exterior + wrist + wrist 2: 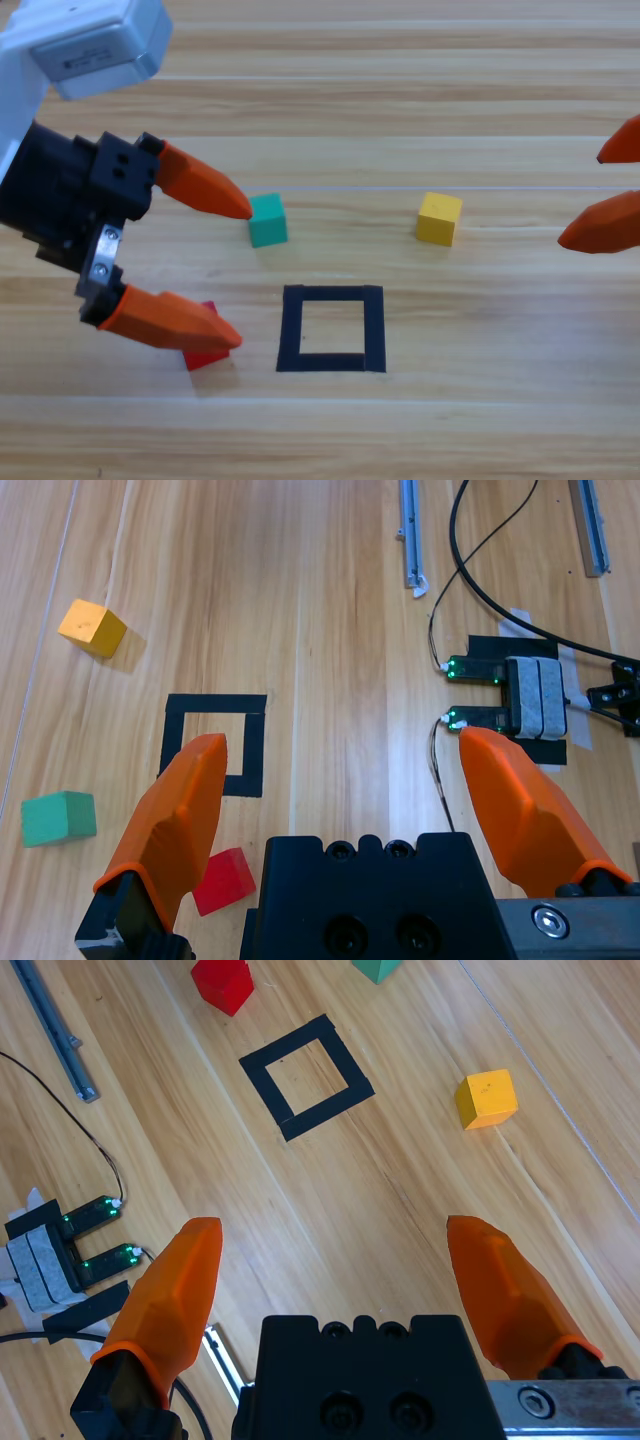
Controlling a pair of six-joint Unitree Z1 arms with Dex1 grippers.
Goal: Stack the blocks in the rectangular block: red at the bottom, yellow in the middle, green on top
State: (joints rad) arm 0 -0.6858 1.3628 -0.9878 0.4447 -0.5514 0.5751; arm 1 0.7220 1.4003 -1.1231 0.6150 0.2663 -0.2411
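The red cube (208,352) (224,880) (223,982) lies left of the black tape square (332,329) (214,742) (305,1075), partly hidden under one jaw of my left gripper (238,270) (345,770). That gripper hovers open above the table's left side, nothing between its jaws. The green cube (267,220) (58,818) (377,968) sits just beyond the square, by the other left jaw tip. The yellow cube (439,218) (92,627) (486,1098) rests to the square's upper right. My right gripper (600,195) (335,1250) waits open at the right edge.
In the wrist views, a small sensor module with green lights (500,695) (60,1255), black cables (480,580) and metal rails (410,535) (55,1030) lie on the wood past the near side of the square.
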